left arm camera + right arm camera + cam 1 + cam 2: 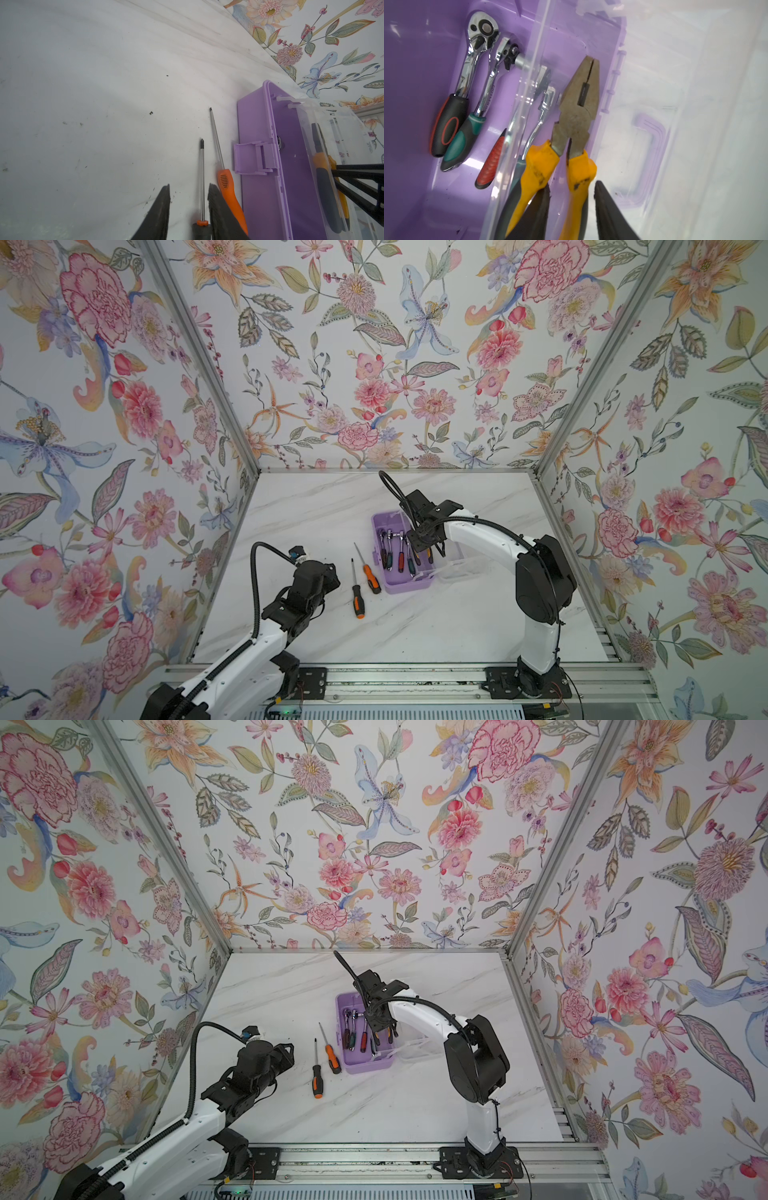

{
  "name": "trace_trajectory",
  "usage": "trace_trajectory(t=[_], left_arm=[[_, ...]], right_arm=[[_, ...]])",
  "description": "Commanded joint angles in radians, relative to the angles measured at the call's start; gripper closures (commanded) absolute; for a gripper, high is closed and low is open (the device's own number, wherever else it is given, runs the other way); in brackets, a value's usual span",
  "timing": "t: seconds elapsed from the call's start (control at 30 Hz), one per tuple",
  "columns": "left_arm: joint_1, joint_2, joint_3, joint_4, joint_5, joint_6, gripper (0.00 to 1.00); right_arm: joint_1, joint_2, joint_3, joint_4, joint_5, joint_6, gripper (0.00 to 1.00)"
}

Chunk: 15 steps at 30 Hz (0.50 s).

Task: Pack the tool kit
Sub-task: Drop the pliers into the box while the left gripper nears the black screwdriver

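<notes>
Left gripper (189,185), jaws parted and empty, hovers with the black-handled screwdriver (202,176) lying lengthwise in line with its gap, shaft pointing away, nearest this arm.

The arms (478,533) have white shells, black joints (540,576), ribbed black cables (254,593) and tapered black fingers (158,214).

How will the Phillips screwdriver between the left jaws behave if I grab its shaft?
Likely slippery: the Phillips screwdriver has a thin, polished round shaft. Probably handle-heavy: the handle is far bulkier, so gripped where the left gripper straddles the shaft it may pivot. Nudged sideways on the smooth table, it could roll.
</notes>
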Motion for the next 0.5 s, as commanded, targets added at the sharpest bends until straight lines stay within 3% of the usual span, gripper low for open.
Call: trace_trajectory(t=[0.0, 0.23, 0.37, 0.47], left_arm=[[0.010, -0.013, 0.001, -0.036, 0.001, 0.028, 0.65], [0.008, -0.071, -0.022, -0.097, 0.006, 0.027, 0.65], [0.008, -0.133, -0.067, -0.086, 0.031, 0.010, 0.65], [0.001, -0.125, -0.059, -0.117, 0.049, 0.019, 0.66]], right_arm=[[0.018, -0.069, -0.010, -0.022, 0.058, 0.009, 0.60], [0.150, -0.152, 0.071, -0.012, -0.010, 0.056, 0.54], [0.228, -0.134, 0.114, 0.025, -0.120, 0.105, 0.49], [0.280, -0.082, 0.150, 0.027, -0.130, 0.112, 0.49]])
